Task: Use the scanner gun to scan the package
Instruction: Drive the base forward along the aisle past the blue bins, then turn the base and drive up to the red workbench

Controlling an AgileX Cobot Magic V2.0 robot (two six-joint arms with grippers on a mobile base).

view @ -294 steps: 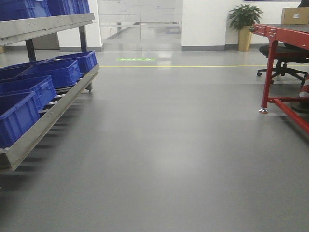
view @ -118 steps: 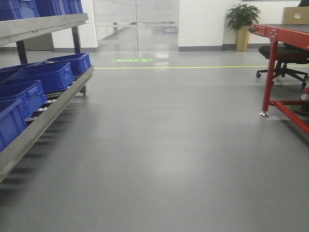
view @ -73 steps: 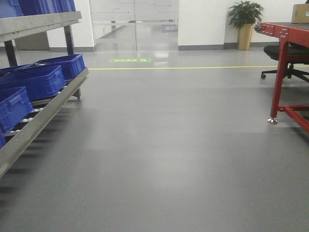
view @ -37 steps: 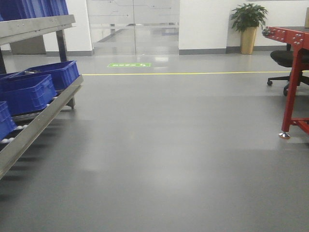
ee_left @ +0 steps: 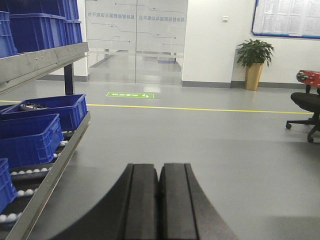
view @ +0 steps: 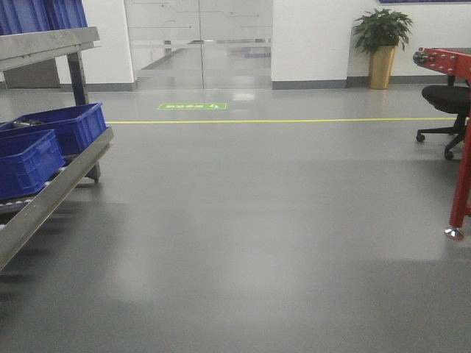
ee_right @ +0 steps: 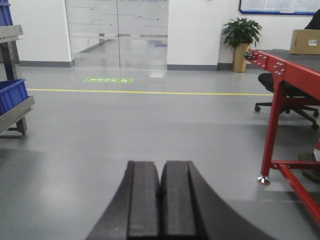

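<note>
The scanner gun is out of view in all three views, and I cannot make out the package. My left gripper (ee_left: 159, 167) is shut and empty, its two black fingers pressed together above bare grey floor. My right gripper (ee_right: 160, 164) is likewise shut and empty above the floor. Neither gripper shows in the front view.
A metal roller rack (view: 51, 187) with blue bins (view: 62, 125) stands on the left. A red table (ee_right: 280, 65) stands on the right, with a tan cardboard box (ee_right: 305, 41) at its far end and a black office chair (view: 447, 99) behind. Glass doors (view: 199, 40) and a potted plant (view: 383, 44) are ahead.
The view has advanced over the floor. The rack has slid off to the left and the red table to the right edge. The doors and plant look nearer.
</note>
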